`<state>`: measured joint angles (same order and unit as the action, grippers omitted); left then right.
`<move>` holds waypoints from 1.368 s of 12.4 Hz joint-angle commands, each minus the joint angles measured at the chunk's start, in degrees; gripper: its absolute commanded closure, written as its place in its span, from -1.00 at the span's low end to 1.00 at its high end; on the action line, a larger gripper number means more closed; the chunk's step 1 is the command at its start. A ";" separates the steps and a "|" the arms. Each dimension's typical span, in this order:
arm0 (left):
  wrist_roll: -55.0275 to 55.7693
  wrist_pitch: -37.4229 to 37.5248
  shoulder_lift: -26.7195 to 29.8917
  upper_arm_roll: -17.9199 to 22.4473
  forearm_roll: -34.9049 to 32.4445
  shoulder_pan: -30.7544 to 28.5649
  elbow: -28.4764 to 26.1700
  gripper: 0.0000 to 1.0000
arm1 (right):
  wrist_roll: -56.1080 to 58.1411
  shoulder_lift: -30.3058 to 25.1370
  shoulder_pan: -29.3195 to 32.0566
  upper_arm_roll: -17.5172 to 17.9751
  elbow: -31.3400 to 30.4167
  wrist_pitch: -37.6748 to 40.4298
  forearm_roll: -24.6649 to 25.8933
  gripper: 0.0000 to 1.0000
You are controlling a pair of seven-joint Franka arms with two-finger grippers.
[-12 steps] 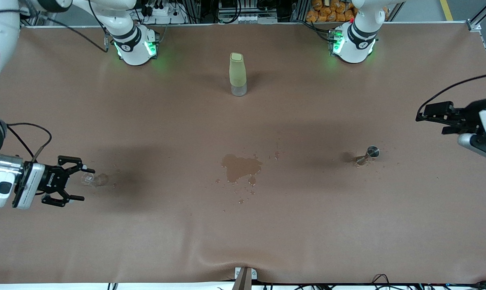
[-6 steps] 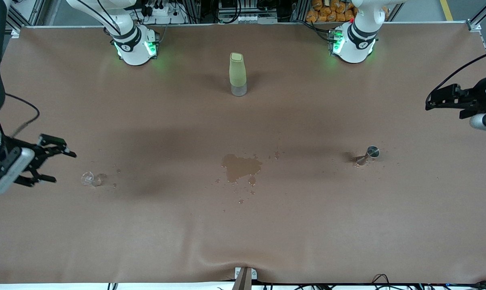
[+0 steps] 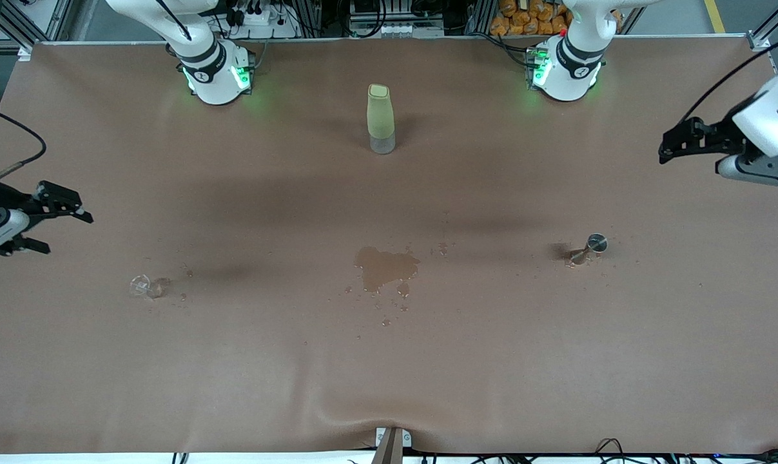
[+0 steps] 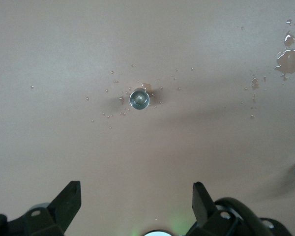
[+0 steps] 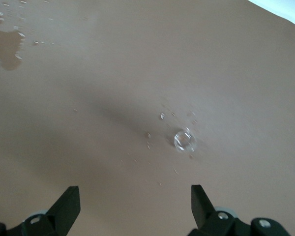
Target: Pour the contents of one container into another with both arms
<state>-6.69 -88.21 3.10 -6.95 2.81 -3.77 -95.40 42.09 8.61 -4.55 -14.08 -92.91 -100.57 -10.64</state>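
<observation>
Your left hand [image 3: 667, 147] and right hand [image 3: 57, 222] hang wide and empty, so the cup [image 3: 140, 285] and jigger [image 3: 590, 248] sit unheld (spill [image 3: 385, 267] between them).

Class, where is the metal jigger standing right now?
The metal jigger stands on the table toward the left arm's end, beside the spilled puddle, with neither gripper touching it.
</observation>
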 commanded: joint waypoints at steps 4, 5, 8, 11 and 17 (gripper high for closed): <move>1.86 -1.52 7.00 1.24 -1.58 0.78 -6.72 -1.00 | -26.85 -7.29 5.23 7.65 -4.03 3.36 6.60 -1.00; 2.90 -1.61 7.10 1.59 -1.76 0.78 -6.38 -1.00 | -29.76 -7.47 7.34 9.15 -3.86 4.67 6.60 -1.00; 10.55 -1.61 7.88 1.59 -2.99 2.44 -5.49 -1.00 | -39.94 -8.44 9.38 10.74 -3.51 8.28 6.07 -1.00; 11.35 -1.61 8.24 1.68 -3.52 3.41 -4.53 -1.00 | -41.83 -9.40 9.91 11.09 -2.45 10.47 6.51 -1.00; 14.87 -1.61 7.27 1.50 -3.43 4.20 -4.35 -1.00 | -40.60 -8.53 10.44 13.03 2.12 12.33 10.73 -1.00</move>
<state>7.19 -88.98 10.24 -5.87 0.99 -0.70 -99.41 1.82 -0.01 4.03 -2.57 -92.21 -89.60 -0.95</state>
